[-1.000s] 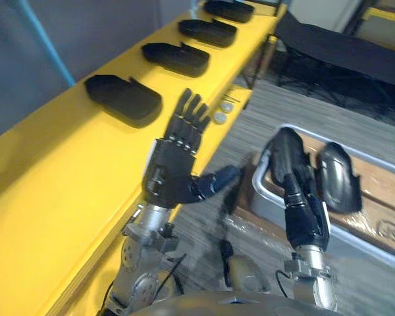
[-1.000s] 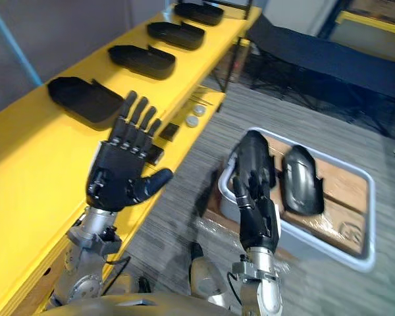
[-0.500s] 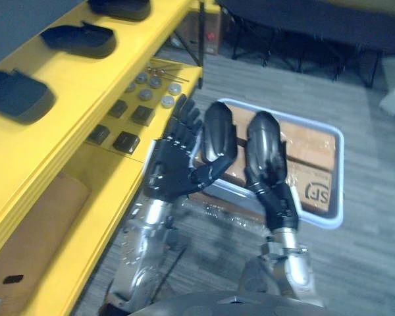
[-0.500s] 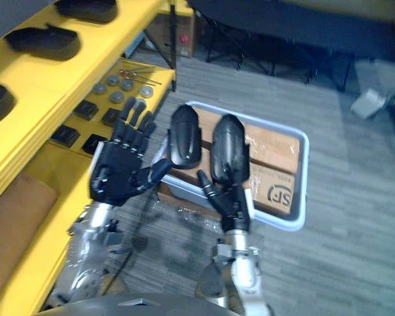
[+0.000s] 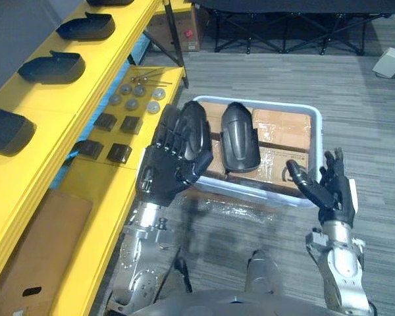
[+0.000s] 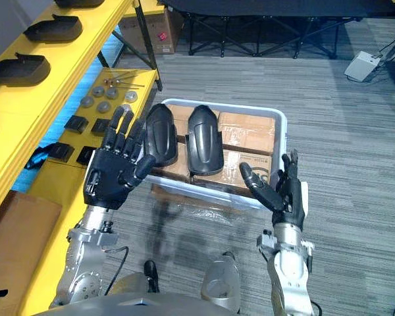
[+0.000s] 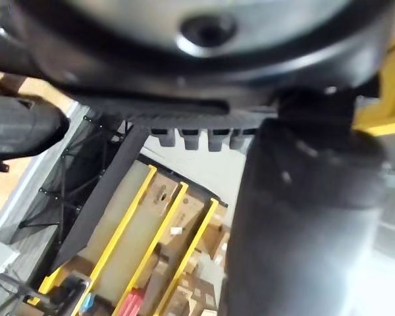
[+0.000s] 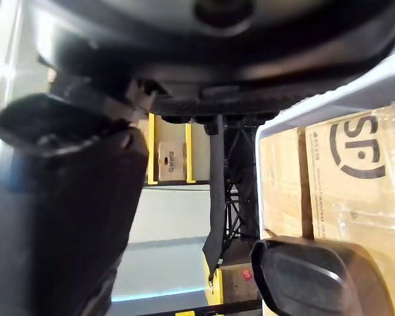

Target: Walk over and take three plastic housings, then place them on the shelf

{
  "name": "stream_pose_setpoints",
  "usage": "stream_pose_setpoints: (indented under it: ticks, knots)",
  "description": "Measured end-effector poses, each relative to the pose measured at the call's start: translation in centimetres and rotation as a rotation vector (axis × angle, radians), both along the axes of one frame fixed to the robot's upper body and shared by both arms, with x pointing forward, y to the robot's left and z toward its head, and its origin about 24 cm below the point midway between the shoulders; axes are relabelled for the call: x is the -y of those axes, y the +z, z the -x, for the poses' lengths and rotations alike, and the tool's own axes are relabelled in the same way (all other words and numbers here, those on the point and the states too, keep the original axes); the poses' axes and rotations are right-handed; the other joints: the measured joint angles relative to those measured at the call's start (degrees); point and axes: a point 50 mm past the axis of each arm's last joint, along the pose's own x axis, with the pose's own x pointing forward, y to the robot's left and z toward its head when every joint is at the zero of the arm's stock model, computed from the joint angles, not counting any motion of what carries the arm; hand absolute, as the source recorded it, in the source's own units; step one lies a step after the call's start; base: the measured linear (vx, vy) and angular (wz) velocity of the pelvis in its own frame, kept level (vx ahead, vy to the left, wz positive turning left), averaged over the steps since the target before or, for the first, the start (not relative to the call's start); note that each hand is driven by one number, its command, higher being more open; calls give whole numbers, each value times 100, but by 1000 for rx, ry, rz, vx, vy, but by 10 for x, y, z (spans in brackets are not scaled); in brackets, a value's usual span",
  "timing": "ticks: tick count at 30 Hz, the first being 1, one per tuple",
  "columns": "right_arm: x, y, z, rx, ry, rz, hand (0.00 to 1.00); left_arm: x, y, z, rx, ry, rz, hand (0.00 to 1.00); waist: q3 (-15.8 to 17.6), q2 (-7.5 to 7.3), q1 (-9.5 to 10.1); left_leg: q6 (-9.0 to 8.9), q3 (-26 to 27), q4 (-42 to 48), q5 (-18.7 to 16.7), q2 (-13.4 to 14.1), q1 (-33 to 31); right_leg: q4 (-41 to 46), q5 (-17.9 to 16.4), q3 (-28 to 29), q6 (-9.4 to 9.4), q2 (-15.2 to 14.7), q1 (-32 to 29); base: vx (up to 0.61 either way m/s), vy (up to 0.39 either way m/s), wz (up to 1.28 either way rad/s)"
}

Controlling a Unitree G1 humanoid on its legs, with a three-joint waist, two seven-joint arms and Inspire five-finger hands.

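Two black plastic housings lie side by side on cardboard boxes inside a white bin (image 5: 257,102) on the floor. The left housing (image 5: 197,131) is partly behind my left hand (image 5: 166,172), which is raised, open, with straight fingers at the bin's left front corner. The right housing (image 5: 239,143) lies free and also shows in the right wrist view (image 8: 322,276). My right hand (image 5: 332,194) is open, palm facing left, by the bin's right front corner, touching nothing. Four more housings (image 5: 52,66) rest on the yellow shelf (image 5: 66,105) at the left.
The shelf's lower board (image 5: 99,197) holds small grey discs (image 5: 135,92) and black square parts (image 5: 118,153). A flat cardboard sheet (image 5: 33,243) lies below it. A black folding frame (image 5: 283,29) stands behind the bin, and a white box (image 5: 390,62) sits on the floor at far right.
The camera has swung from the shelf down to the bin. My right hand has left the right housing and drawn back to the bin's right front corner. The left hand stays raised and open.
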Motion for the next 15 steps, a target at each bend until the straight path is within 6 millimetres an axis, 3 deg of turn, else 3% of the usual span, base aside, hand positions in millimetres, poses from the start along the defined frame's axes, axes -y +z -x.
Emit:
stream_pose_setpoints:
  ticks: [4,7,9,12,15]
  knots:
    - [7,-4,-28,-55,-83,16,100,-1,7,-5,36,-9,-54,100,109,-139,132,144,-81,403,-154,-35,-311,-796,523,-145,94,-18,258,-82,130,6]
    - [18,8,-66,-71,-177,26,100,-6,23,-14,114,8,-105,100,490,-302,200,207,-227,706,-164,-77,-711,-1353,944,-362,105,-32,357,-118,88,19]
    - [35,33,-96,-61,-259,63,100,-12,35,-22,167,33,-117,100,796,-303,354,247,-345,900,-161,-107,-1023,-1684,1189,-521,90,-33,368,-128,77,21]
    - [63,66,-122,-75,-371,118,100,-12,43,-28,201,39,-119,100,966,-272,607,271,-542,1091,-139,-111,-1470,-1949,1434,-715,86,28,251,-74,48,26]
    - [79,85,-137,-94,-450,113,100,-12,40,-28,190,40,-124,100,1002,-293,783,246,-741,1286,-120,-93,-1805,-2039,1544,-883,80,95,185,25,2,19]
